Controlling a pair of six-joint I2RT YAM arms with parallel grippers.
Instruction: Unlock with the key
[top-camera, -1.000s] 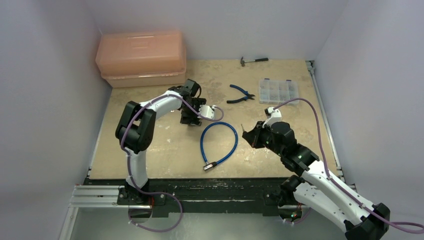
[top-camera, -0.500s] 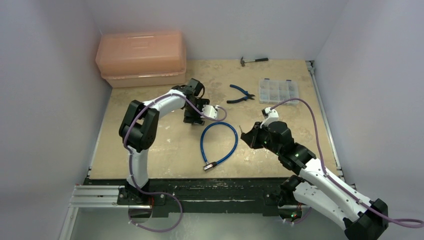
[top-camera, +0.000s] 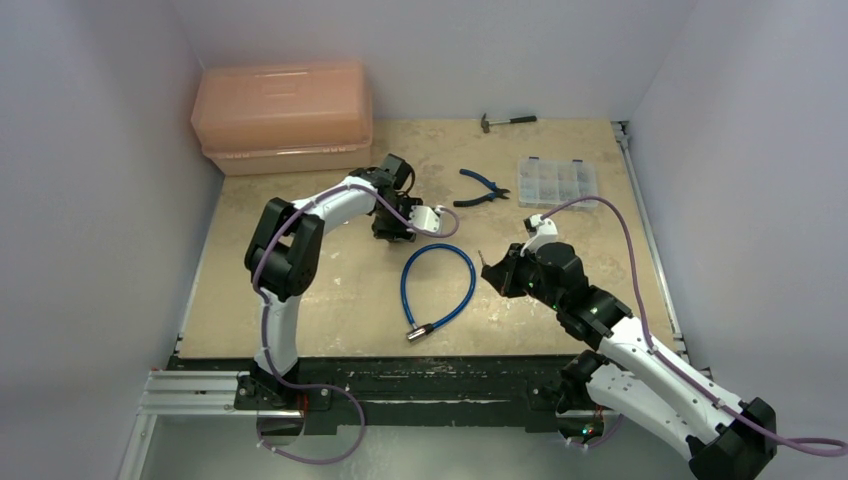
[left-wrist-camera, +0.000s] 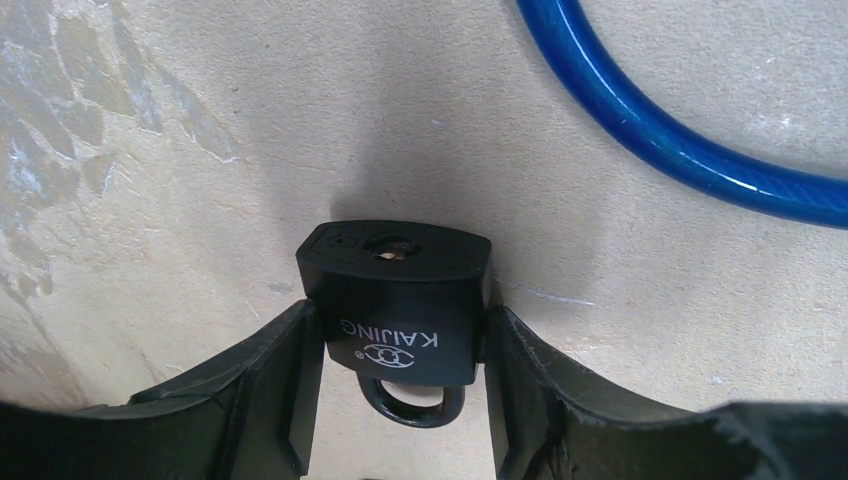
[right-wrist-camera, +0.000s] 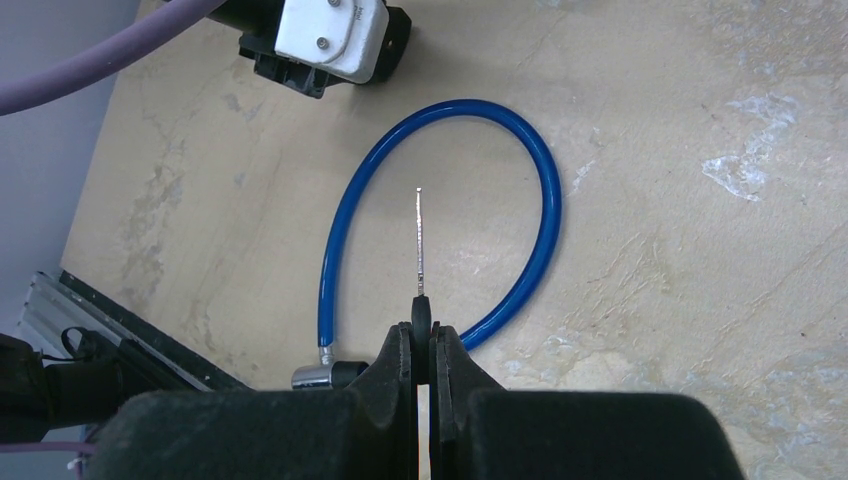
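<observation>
Left gripper (left-wrist-camera: 400, 318) shifted right, jaws narrowed onto small black metal padlock (left-wrist-camera: 395, 300).
L fingers (left-wrist-camera: 275, 385) pinch its sides; R gripper (right-wrist-camera: 421, 335) clamped on tiny black-headed key (right-wrist-camera: 418, 245), held near blue cable loop (right-wrist-camera: 545, 230).

Overhead check: both arms extended over the table (top-camera: 330, 300), one on either side of the cable (top-camera: 471, 282).
Left gripper (top-camera: 391, 230) points down just behind the cable's loop; what lies under it is hidden from above. Right gripper (top-camera: 490, 265) sits just right of the loop, with the thin key (top-camera: 484, 256) projecting from its tip. Box (top-camera: 283, 115) stands at back left, hammer (top-camera: 508, 121) at the back edge, pliers (top-camera: 481, 189) and organizer (top-camera: 557, 181) near mid-back, well apart from the cable.
</observation>
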